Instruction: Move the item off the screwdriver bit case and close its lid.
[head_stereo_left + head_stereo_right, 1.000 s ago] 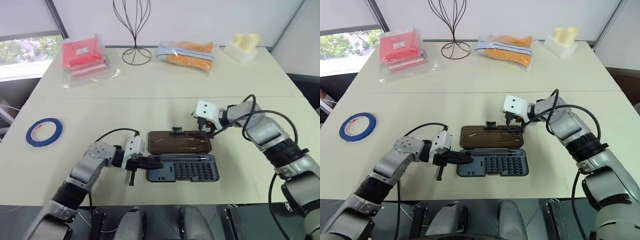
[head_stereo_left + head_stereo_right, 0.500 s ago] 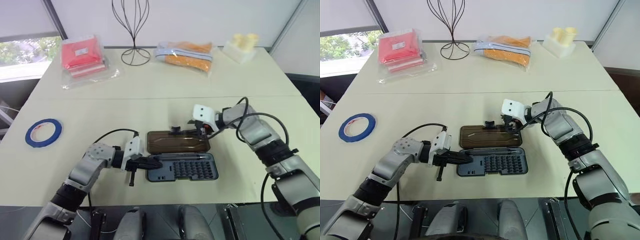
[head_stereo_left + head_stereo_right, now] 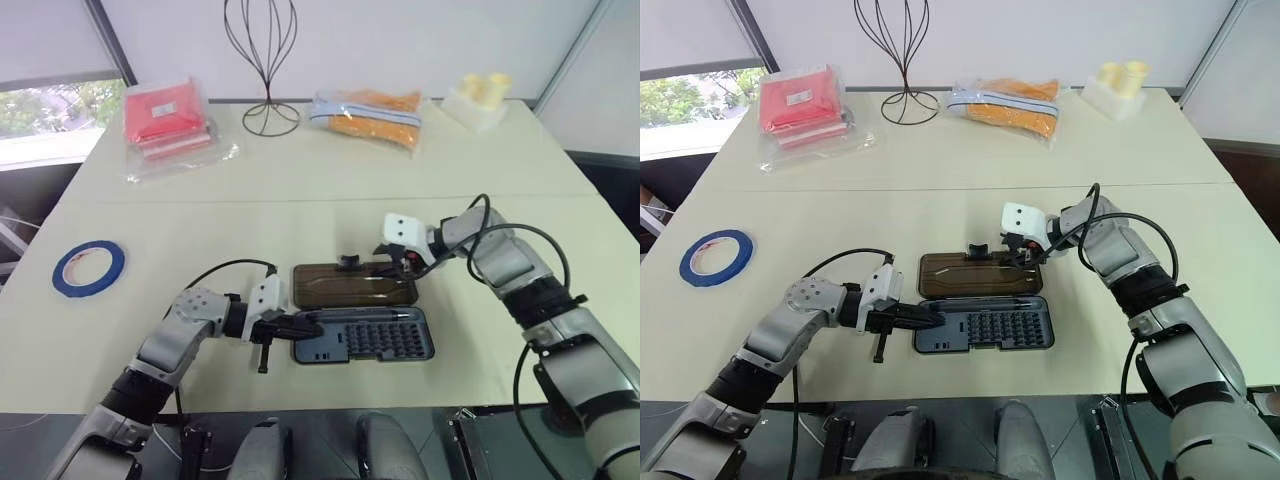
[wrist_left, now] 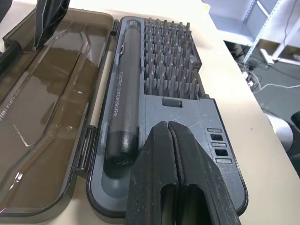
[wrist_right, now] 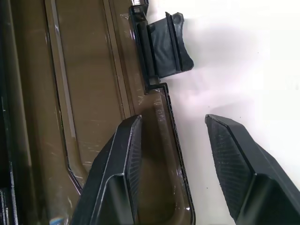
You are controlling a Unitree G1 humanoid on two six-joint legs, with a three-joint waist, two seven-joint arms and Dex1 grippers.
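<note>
Near the front edge of the tabletop [image 3: 300, 200], the screwdriver bit case [image 3: 364, 336] lies open, its lid [image 3: 355, 284] flat behind the tray. Since a second ago the right tool [image 5: 171, 154] has narrowed and lowered; now its half-open fingers straddle the lid's far rim beside the latch tab [image 5: 165, 44], so lifting seems next. The left tool [image 4: 176, 180], closed and empty, presses the tray's end. Blue tape roll [image 3: 89, 266], red packet [image 3: 168, 112] and wire stand [image 3: 264, 60] are well apart; nothing blocks the lid.

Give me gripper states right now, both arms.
Left gripper: shut, holding nothing, its tips over the end of the screwdriver bit case.
Right gripper: open, fingers straddling the far edge of the lid, not clamped.
</note>
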